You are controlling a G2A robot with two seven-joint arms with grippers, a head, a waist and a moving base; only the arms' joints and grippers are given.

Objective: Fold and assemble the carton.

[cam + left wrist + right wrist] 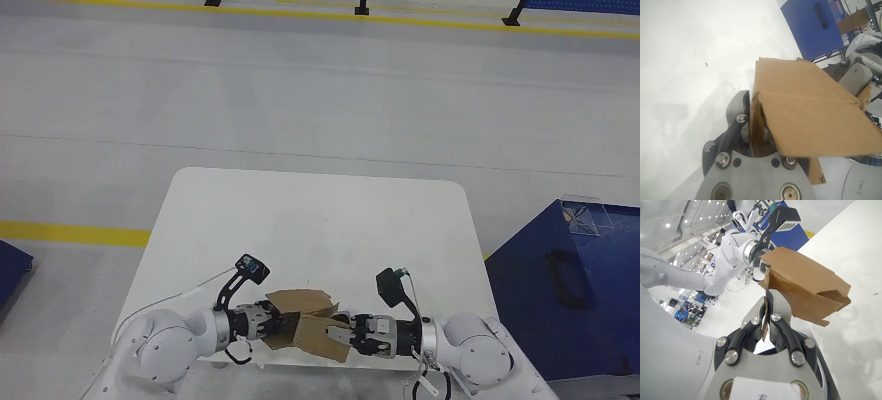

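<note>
A brown cardboard carton (300,306), partly folded with loose flaps, hangs just above the near edge of the white table (300,220). My left gripper (272,322) is closing on one end flap; in the left wrist view the flap's edge stands between the fingers, not yet clamped, and the carton (800,106) spreads over one finger. My right gripper (346,336) is shut on the opposite end. The right wrist view has the gripper (767,303) pinching a thin flap of the carton (802,279), with the left gripper (761,263) behind it.
A blue crate (570,290) stands off the table's right side with a clear plastic box (585,212) on top. Another blue object (8,268) sits on the floor at the left. Both arms work at the table's near edge.
</note>
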